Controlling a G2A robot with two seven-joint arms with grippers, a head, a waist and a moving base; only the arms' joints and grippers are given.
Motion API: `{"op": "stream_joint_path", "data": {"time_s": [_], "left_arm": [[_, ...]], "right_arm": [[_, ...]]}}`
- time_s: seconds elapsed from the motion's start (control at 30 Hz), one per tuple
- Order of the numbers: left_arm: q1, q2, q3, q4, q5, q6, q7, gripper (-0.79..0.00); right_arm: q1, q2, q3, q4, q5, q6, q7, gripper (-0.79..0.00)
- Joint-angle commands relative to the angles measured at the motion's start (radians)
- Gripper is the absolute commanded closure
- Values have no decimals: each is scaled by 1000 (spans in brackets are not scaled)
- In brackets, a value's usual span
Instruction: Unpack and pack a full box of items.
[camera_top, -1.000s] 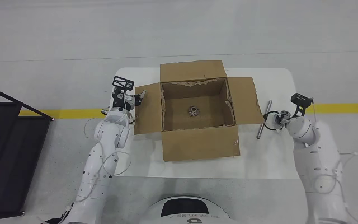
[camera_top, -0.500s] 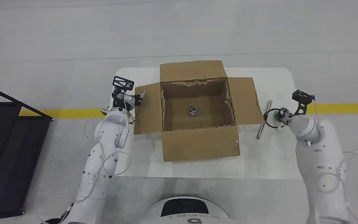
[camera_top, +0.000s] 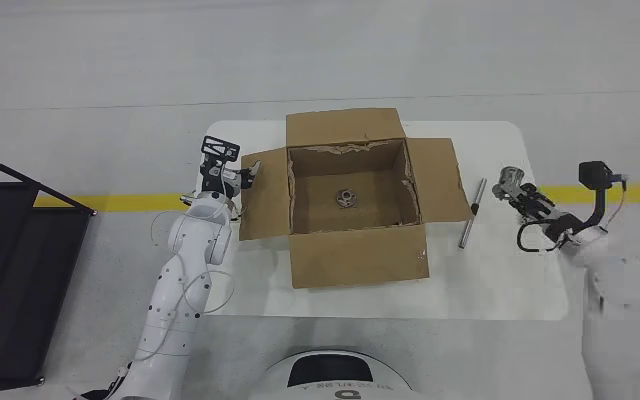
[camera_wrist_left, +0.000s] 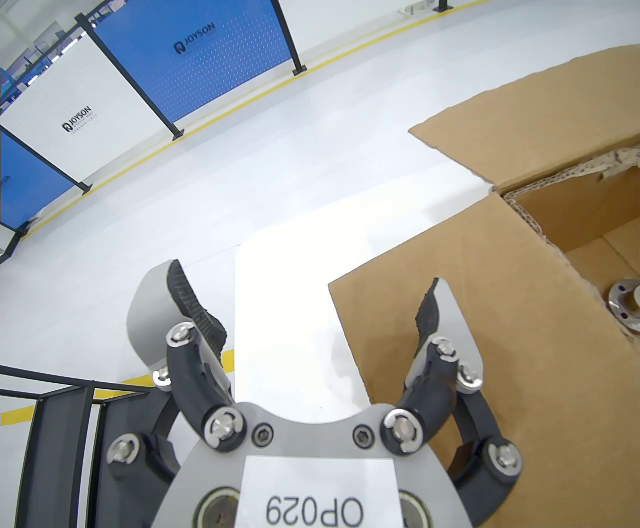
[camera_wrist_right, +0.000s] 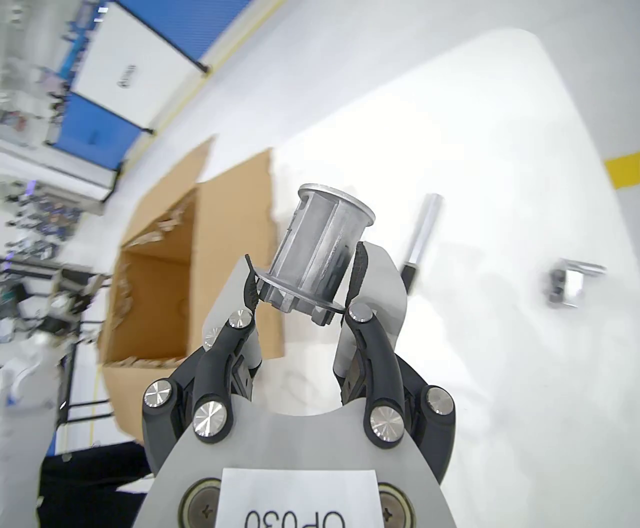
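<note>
One small metal flange (camera_top: 345, 197) lies inside the open cardboard box (camera_top: 355, 257) at the middle of the table (camera_top: 480, 285). The left gripper (camera_wrist_left: 310, 310) hangs spread wide and empty by the box's left flap. The right gripper (camera_wrist_right: 302, 285) clamps a flanged metal cylinder (camera_wrist_right: 320, 250) above the table's right end, near a metal rod (camera_top: 471, 213).

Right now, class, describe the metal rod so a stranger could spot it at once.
Find the open cardboard box on the white table. Just past its flap on the right arm's side lies the rod. It is long and thin, unlike the stubby flanged cylinder in the right gripper.
</note>
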Motion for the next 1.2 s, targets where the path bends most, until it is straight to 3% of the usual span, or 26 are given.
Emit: {"op": "stream_joint_path", "data": {"time_s": [0.0, 0.13, 0.33, 0.6, 0.73, 0.77, 0.8, 0.87, 0.9, 0.93, 1.17], "left_arm": [[0, 0, 0, 0, 0, 0, 0, -785], [0, 0, 0, 0, 0, 0, 0, -785], [0, 0, 0, 0, 0, 0, 0, -785], [0, 0, 0, 0, 0, 0, 0, -785], [0, 0, 0, 0, 0, 0, 0, -785], [0, 0, 0, 0, 0, 0, 0, -785], [0, 0, 0, 0, 0, 0, 0, -785], [0, 0, 0, 0, 0, 0, 0, -785], [0, 0, 0, 0, 0, 0, 0, -785], [0, 0, 0, 0, 0, 0, 0, -785], [0, 0, 0, 0, 0, 0, 0, -785]], "right_arm": [[-43, -2, 10, -56, 105, -92, 23, 0], [-78, -1, -28, -175, 146, -145, 70, 0], [-3, 3, -238, -277, -90, -21, 65, 0], [257, -14, -640, -119, -416, 223, 17, 0], [373, -33, -778, -11, -540, 358, -31, 0], [394, -38, -805, 7, -551, 380, -38, -89], [411, -42, -824, 25, -561, 398, -40, -246], [436, -46, -853, 49, -596, 429, -46, -376], [444, -49, -864, 56, -609, 440, -50, -622], [449, -50, -873, 61, -623, 450, -53, -785], [392, -45, -836, -38, -629, 445, -69, -785]]}}
